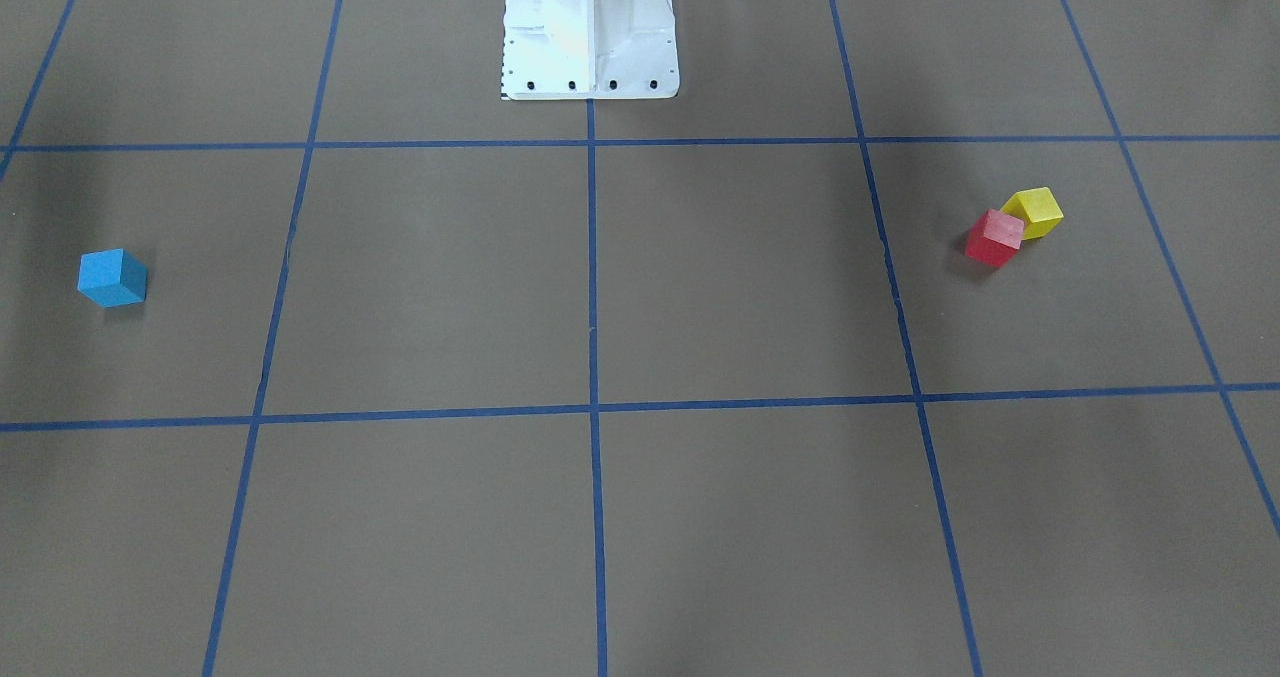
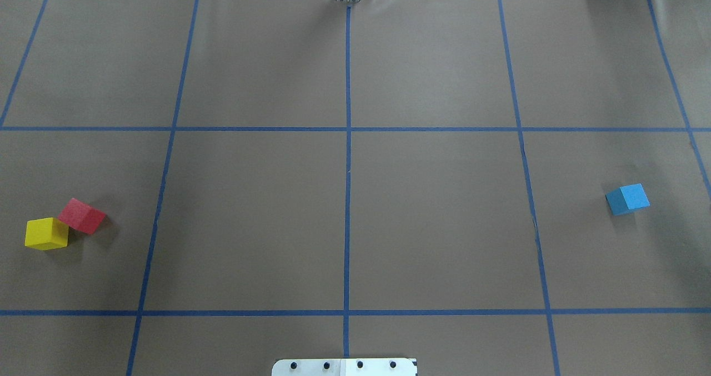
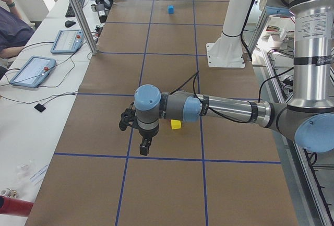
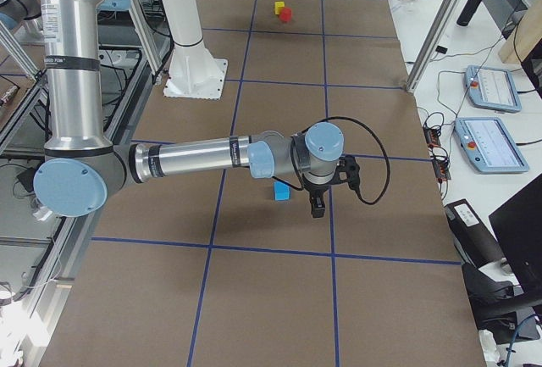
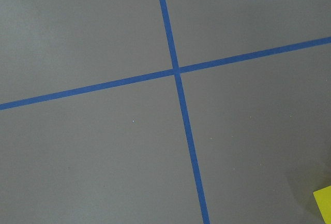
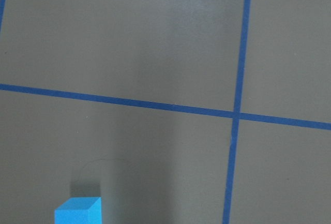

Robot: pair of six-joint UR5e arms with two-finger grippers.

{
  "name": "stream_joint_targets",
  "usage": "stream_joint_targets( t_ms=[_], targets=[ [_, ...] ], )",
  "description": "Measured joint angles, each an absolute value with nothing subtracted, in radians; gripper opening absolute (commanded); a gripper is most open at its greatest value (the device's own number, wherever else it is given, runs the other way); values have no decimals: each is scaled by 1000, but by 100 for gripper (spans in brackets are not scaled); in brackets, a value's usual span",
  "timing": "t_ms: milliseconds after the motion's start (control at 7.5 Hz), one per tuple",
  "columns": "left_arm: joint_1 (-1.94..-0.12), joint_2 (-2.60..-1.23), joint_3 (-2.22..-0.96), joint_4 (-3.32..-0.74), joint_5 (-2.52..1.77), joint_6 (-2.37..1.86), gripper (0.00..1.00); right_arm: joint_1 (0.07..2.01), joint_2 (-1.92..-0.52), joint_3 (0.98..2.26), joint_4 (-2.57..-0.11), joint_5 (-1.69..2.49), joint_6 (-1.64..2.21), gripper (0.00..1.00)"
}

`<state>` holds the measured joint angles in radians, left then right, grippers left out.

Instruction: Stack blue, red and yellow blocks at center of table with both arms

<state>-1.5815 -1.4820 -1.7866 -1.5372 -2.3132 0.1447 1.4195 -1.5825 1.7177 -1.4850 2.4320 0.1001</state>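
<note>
close up in the left side view, the left arm (image 3: pixel 224 108) reaches out over the brown table (image 3: pixel 167 184). its left gripper (image 3: pixel 144 145) hangs above the table, near the yellow block (image 3: pixel 176 125).

no block is in the middle yet. the blue block (image 2: pixel 627 199) sits alone, far out on the robot's right side. the red block (image 2: pixel 82 216) and the yellow block sit far out on the left side, and they touch each other. the middle, by the long blue line (image 2: pixel 348 198), has no stack.

what could go wrong? the red and yellow blocks sit so close that a finger going down for one could bump the other and push it away. both are turned a bit, so a grab could slip or twist. two arms coming to the middle at once could knock together, and a crooked block could make the stack fall.

the left gripper touches nothing and holds nothing that i can see. only a side view shows it, so i cannot tell if its fingers are spread or pressed together. the right gripper (image 4: pixel 315 206) hangs near the blue block the same way, and i cannot tell how wide it is either.
</note>
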Motion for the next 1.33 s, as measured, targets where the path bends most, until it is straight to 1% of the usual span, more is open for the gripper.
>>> stream_joint_targets(
  t_ms=[267,533,800,1333],
  targets=[
    [-1582,-1477,-1794,-1538,-2314,146,100,1269,-1614,1715,-1279,2365,282,99],
    [-1581,-1472,-1797,-1539,-2313,146,100,1148,-1630,1713,-1164,2330,471,99],
    [-1581,-1472,-1798,-1539,-2312,146,100,1082,-1634,1704,-1138,2305,568,99],
    [-1581,-1474,-1799,-1540,-2312,146,100,1040,-1644,1673,-1135,2289,587,99]
  ],
)
